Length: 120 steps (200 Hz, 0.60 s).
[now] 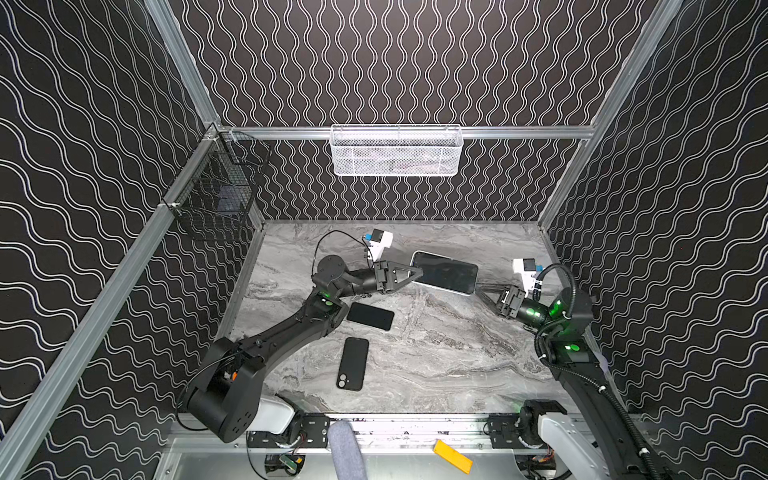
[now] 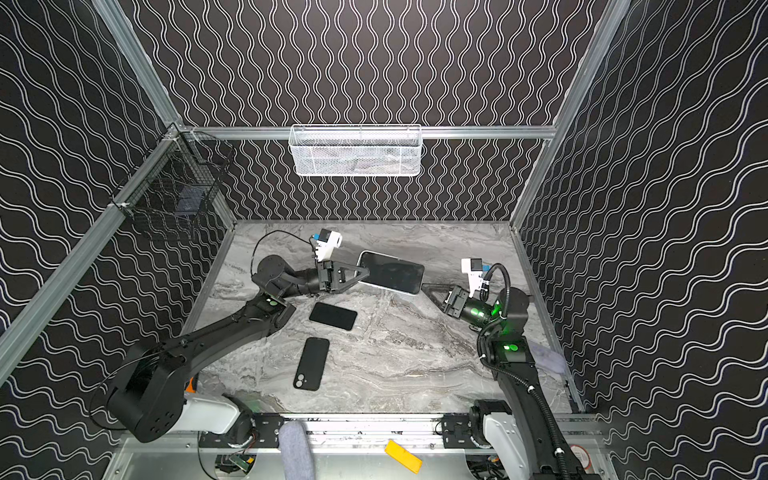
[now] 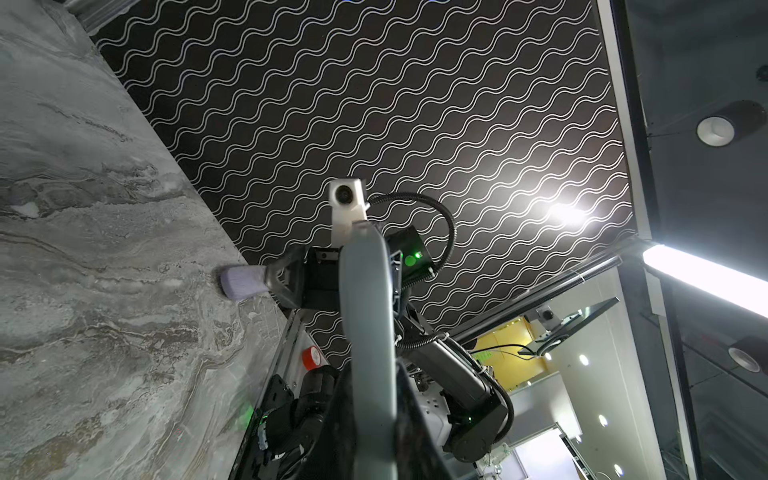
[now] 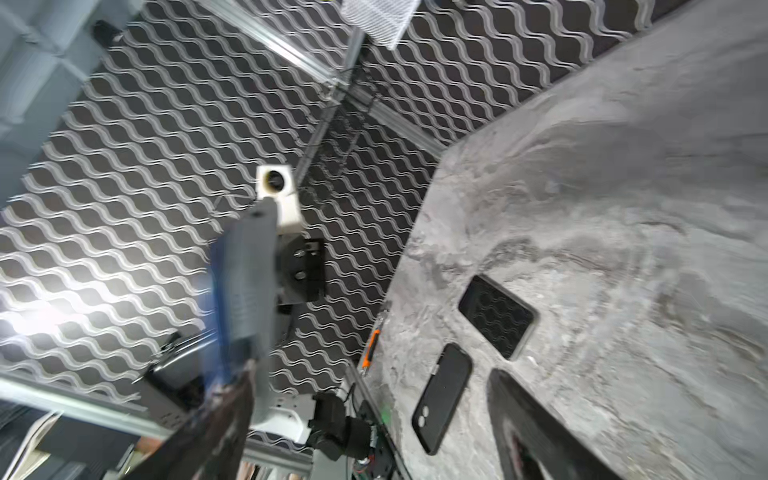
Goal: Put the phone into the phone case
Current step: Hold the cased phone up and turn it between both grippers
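A grey marble table [image 1: 457,365] sits inside black walls with white wavy lines; above its far middle the phone [image 1: 446,272] appears held clear of the surface, screen up, its long side running left to right; the left gripper [image 1: 417,272] is clamped on the phone's left end, which I judge leaves the rest of the body free to slide into a shell; the right gripper [image 1: 483,289] lies just beside the phone's right end with its fingers spread wide, gripping nothing, probably placed there to steady or take that end; nearer and to the left, well apart from the phone, the black case [image 1: 352,363] lies open side up with its camera holes showing, so it likely needs no turning over first; between phone and case lies a dark slab [image 1: 370,316], phone or case I cannot tell.
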Tool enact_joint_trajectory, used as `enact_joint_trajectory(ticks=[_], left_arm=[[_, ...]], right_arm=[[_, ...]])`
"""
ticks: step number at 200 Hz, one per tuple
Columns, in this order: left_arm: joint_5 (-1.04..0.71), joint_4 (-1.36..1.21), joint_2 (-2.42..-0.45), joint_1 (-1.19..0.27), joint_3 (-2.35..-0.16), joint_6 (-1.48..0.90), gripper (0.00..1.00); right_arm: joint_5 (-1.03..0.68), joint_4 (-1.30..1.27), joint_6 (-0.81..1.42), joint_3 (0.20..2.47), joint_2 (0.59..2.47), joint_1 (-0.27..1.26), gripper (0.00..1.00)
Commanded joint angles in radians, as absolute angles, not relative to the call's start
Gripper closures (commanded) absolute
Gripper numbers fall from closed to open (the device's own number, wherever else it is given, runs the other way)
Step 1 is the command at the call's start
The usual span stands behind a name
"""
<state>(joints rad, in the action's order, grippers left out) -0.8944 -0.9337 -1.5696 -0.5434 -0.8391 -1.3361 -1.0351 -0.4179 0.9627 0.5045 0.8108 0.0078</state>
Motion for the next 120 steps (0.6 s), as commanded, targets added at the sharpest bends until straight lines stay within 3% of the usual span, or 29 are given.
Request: enact_joint_trajectory(ticks=[1,32,94,120], left_arm=[[-0.873,-0.997,-1.581,-0.542,-0.846,-1.356,1.00],[-0.873,-1.006,-1.578,-0.541,-0.845,-1.362,1.00],[-0.880,-1.050,-1.590,-0.541,-0.839,-1.402,1.00],[-0.877,-1.086,-1.608,-0.541,-0.835,-1.429,1.00]], right_arm=[[-1.083,-0.581,1.044,0.503,0.796,0.010,0.16],[-1.044,-0.559,1.040,0.499,0.774,0.011,0.24],[-1.108,-1.026,1.301,0.451,0.928,0.024,0.31],[-1.124,-1.186,1.395,0.451,0.984,0.048,0.40]])
